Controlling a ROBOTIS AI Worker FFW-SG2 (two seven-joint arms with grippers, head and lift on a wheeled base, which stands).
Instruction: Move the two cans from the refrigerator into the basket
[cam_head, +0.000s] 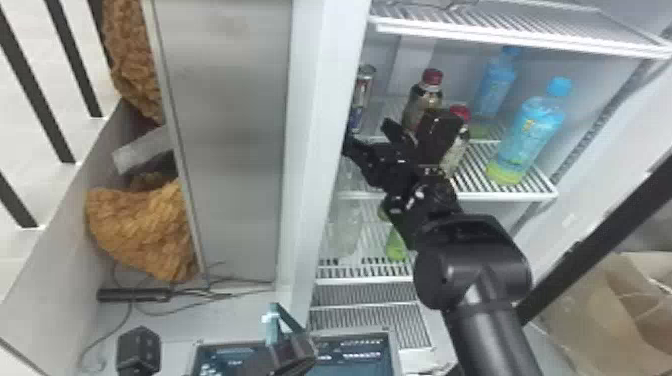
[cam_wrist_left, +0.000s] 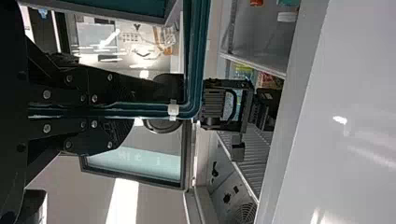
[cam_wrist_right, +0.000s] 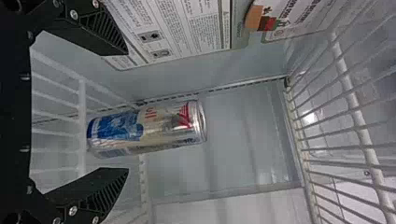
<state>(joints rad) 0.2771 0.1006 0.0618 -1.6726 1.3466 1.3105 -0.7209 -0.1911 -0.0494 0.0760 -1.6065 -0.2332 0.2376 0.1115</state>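
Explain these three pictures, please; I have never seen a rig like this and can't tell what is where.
A two-armed robot is working at a refrigerator. The head view looks forward and down from its head. The other two come from cameras on its wrists and are turned on their side, so the can that seems to lie flat is really upright. It stands before the right fingers, which are open and not gripping it. In the head view, that arm extends to a wire shelf holding red-capped bottles and blue-capped bottles. The left fingers appear shut on a teal handle.
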